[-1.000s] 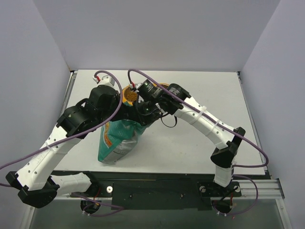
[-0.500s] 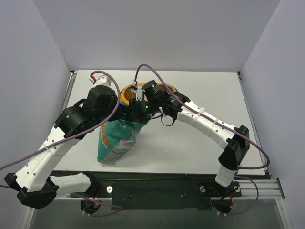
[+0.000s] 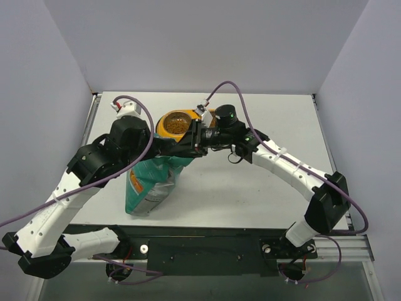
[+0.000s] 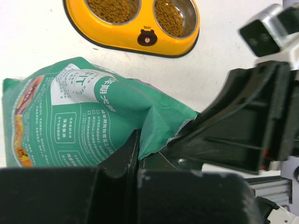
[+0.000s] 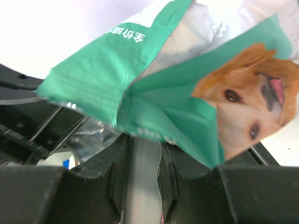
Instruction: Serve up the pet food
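left hand pinches the bag top, from 9 o'clock; right hand holds a scoop's handle, at 3 o'clock. kibble lies in the feeder (both bowls), at the bag's 12 o'clock.

Plain pale walls enclose a white table.

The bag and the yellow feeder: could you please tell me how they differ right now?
The bag is teal, crumpled and gripped at its top by the left hand; the feeder is yellow, smooth and lies flat, ungripped. Kibble shows only in the feeder. Both carry an animal face.
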Robot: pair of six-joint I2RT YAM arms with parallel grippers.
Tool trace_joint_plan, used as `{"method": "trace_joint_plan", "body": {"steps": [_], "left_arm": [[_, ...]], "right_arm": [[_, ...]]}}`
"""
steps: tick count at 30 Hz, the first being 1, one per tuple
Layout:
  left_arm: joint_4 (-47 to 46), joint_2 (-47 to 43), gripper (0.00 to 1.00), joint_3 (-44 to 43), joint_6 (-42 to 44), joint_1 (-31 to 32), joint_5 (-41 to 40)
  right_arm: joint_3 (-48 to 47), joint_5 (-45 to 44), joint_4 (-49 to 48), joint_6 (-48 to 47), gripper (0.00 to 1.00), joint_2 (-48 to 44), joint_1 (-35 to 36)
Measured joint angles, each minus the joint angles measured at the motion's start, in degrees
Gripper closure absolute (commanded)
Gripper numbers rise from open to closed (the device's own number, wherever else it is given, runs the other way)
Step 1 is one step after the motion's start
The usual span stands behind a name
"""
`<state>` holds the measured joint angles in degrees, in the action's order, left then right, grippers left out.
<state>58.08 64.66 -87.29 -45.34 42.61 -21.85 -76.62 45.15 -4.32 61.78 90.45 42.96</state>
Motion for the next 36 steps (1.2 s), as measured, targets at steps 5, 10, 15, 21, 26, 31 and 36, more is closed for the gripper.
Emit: {"method": "trace_joint_plan", "body": {"steps": [5,10,15,21,26,31,36], "left_arm": [[1.75,-2.91,1.00,0.09,1.31,-0.39,-2.73],[2.21,-3.78,1.00,0.09,2.34,-0.44,-3.96],[2.38,-4.11,1.00,0.09,2.54,-0.44,-4.44],[3.17,-5.51,1.00,0.22,2.25,-0.44,-4.55],[3.17,-5.90,1.00,0.37,2.05,-0.44,-4.55],[3.17,-5.88,1.00,0.37,2.05,-0.44,-4.57],[3.04,-5.60,1.00,0.37,2.05,-0.44,-4.52]], "right_arm": [[1.36,1.75,-1.84,3.37,1.00,-4.04,-2.93],[2.36,2.45,-0.20,4.24,1.00,-8.57,-4.66],[3.15,3.82,1.53,4.20,1.00,-12.20,-8.22],[5.49,4.76,0.74,4.76,1.00,-14.60,-11.19],[6.86,5.11,-2.27,7.28,1.00,-14.71,-11.37],[7.13,4.11,-3.28,9.05,1.00,-14.49,-9.46],[7.76,2.49,-2.47,8.81,1.00,-13.75,-7.76]]}}
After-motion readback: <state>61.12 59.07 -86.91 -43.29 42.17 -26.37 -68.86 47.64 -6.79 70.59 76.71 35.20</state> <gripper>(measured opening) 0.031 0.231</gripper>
